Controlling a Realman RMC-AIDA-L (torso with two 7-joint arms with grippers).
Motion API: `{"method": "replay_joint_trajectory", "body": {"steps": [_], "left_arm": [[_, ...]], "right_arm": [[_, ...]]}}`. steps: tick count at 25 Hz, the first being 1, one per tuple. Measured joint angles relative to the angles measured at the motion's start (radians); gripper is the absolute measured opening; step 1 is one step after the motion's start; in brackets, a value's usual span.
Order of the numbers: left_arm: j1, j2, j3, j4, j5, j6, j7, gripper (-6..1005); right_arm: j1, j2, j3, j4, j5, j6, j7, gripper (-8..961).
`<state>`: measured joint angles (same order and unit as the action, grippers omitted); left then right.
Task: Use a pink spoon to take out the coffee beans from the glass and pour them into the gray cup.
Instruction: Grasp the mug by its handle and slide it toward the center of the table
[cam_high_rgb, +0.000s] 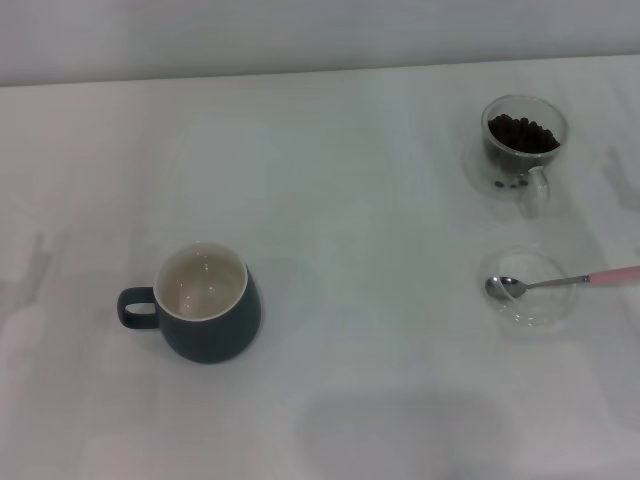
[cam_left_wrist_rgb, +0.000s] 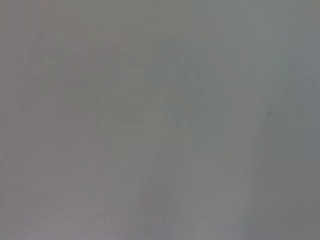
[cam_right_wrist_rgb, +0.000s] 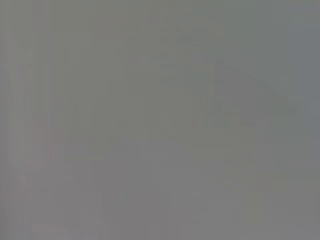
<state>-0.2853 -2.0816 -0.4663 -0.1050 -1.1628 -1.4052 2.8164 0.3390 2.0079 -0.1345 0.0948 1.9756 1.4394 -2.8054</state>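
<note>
The gray cup (cam_high_rgb: 205, 315) was seen upright on the white desk (cam_high_rgb: 340, 250) at the robot's left, front part of the head view, w/ its loop handle turned toward the left edge and its cream inside bare, no beans visible in it. The glass (cam_high_rgb: 522, 150) was placed well apart from it, at the far right, upright, handle turned toward the robot. The coffee beans (cam_high_rgb: 521, 132) were piled inside the glass, approx. to the upper part of its walls; a few loose ones were seen low against the near wall. Nearer the robot, in line w/ the glass, a shallow clear dish (cam_high_rgb: 529, 290) was set on the desk. The pink spoon (cam_high_rgb: 565, 282) was laid across that dish: its silver bowl rested in the dish toward the left, its neck crossed the rim, and its pale pink handle stuck out past the dish to the right edge of the view. No beans were noted in the spoon's bowl. Neither the left end effector nor the right end effector was caught in any view, so their state can't be told; both wrist views were filled by plain gray surface only.
</note>
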Motion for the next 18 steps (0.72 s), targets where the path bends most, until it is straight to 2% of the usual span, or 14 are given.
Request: {"method": "replay_joint_trajectory", "body": {"steps": [18], "left_arm": [[0.007,-0.001,0.001,-0.001,0.006,-0.010,0.000,876]], "right_arm": [[0.000,0.000,0.004,-0.004,0.002,-0.002,0.004,875]]}}
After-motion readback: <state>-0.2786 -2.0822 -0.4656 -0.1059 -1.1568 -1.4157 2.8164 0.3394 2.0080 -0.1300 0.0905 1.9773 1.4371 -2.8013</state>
